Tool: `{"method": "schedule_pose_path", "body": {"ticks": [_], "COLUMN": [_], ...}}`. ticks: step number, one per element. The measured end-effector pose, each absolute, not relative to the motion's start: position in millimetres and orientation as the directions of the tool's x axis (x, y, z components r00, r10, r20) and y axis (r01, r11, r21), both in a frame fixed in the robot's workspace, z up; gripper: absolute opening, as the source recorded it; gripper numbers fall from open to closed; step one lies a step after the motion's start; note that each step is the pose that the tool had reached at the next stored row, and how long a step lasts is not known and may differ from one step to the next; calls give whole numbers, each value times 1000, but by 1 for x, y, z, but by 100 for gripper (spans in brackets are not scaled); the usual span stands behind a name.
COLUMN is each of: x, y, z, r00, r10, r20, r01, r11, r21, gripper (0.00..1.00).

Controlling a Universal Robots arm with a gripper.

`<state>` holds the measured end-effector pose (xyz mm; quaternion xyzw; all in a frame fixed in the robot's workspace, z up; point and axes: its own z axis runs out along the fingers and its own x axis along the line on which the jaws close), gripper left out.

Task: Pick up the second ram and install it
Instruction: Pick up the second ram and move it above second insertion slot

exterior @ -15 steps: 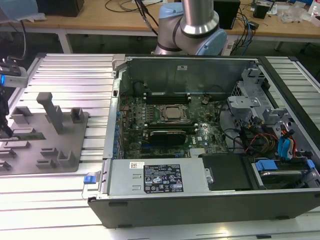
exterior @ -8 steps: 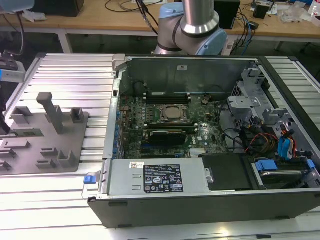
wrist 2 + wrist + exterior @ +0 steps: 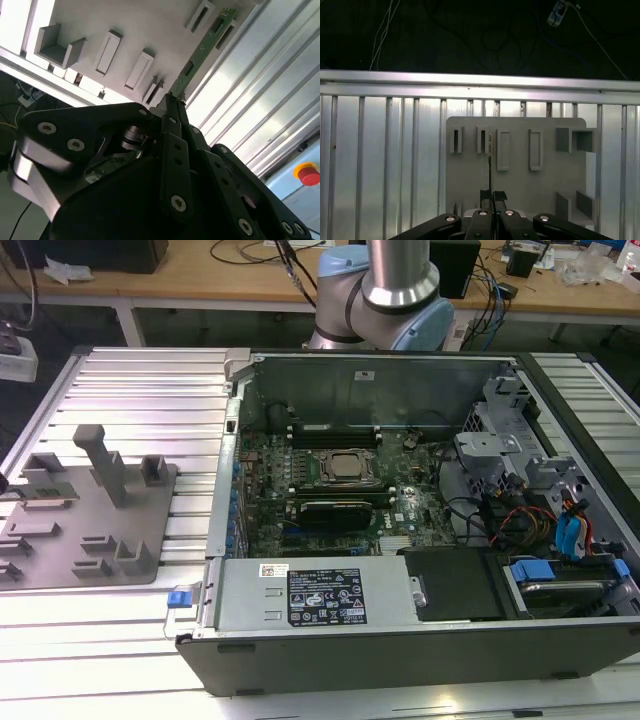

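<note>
Item: gripper (image 3: 490, 196). Your claw is pinched onto one end of the second ram (image 3: 205, 45). The board juts out edge-on over the grey fixture plate (image 3: 530, 195); you cannot tell whether it sits in a slot or clear of it.
Just beside the board: slotted holders (image 3: 503, 150) and raised blocks (image 3: 563, 140) on that plate.
Beneath: ribbed metal table (image 3: 380, 160).
Well apart, toward the exterior view's right: open computer case (image 3: 380, 380).

Second ram (image 3: 206, 44): one long, thin green circuit-board stick with dark chips. It stands on edge over the grey fixture plate (image 3: 150, 22) at the exterior view's left. One end is pinched in my gripper (image 3: 170, 99).
</note>
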<state>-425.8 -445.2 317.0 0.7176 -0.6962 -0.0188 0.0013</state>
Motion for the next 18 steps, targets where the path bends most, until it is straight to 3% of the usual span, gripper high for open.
{"method": "schedule_pose_path", "body": {"ticks": [18], "x": [-426], "y": [-445], "z": [399], "r00": [30], "r10": [-999], "r20": [-28], "r01": [-999], "r11": [-31], "r21": [28], "gripper": [9]}}
